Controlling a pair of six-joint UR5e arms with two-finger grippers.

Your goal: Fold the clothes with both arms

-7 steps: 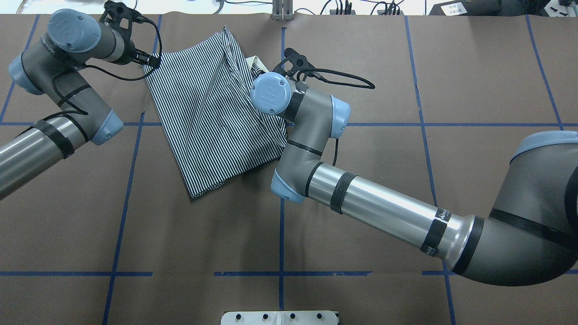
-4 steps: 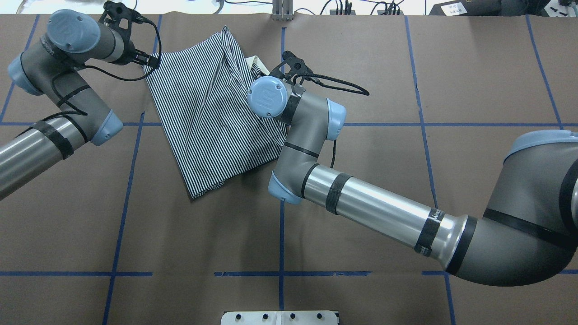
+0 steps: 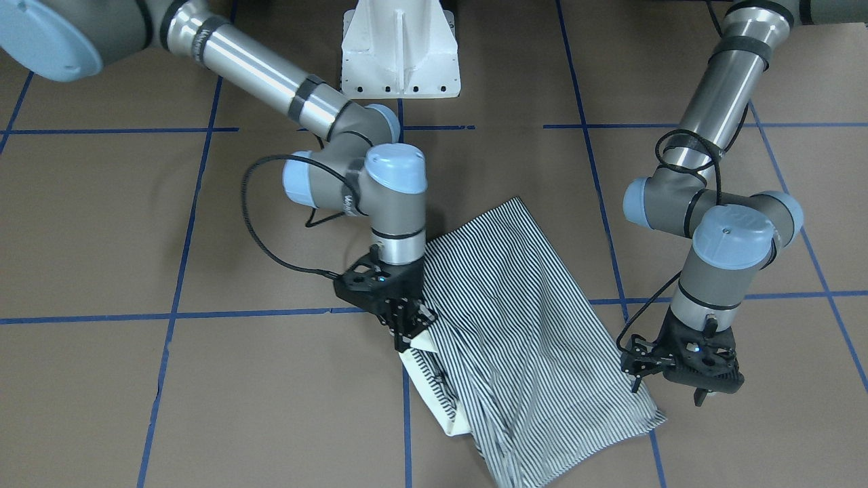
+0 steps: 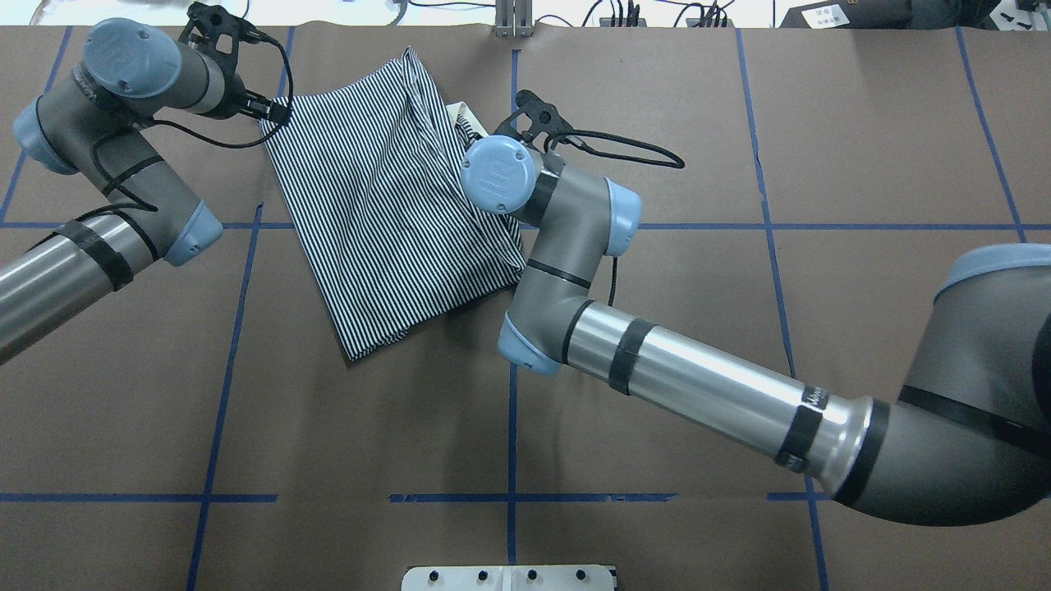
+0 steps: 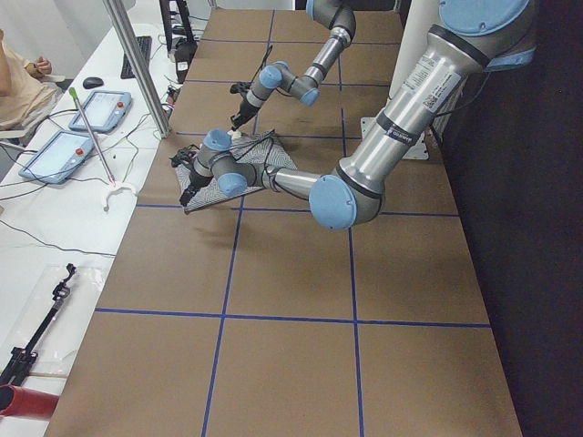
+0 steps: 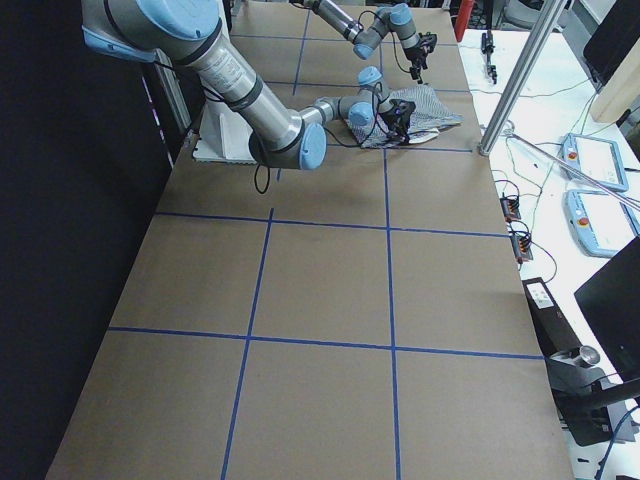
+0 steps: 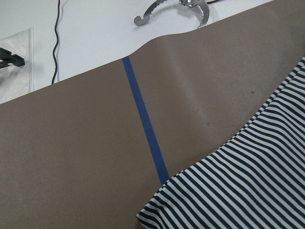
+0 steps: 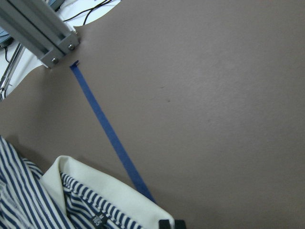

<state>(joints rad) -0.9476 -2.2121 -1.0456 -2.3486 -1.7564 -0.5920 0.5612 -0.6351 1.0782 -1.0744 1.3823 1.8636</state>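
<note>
Striped polo shirt (image 4: 386,213), folded, white collar (image 8: 109,191) exposed

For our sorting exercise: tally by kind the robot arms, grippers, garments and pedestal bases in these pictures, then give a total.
Grey-and-silver jointed robot arms: 2 (left arm, right arm)
Black two-finger grippers: 2 (left gripper, right gripper)
Garments: 1 (navy-and-white striped polo shirt)
Bases: 1 (white pedestal base)
Total: 6

Even, bright overhead light, soft shadows under the arms, mild glare on silver tubes, sharp focus.
</note>
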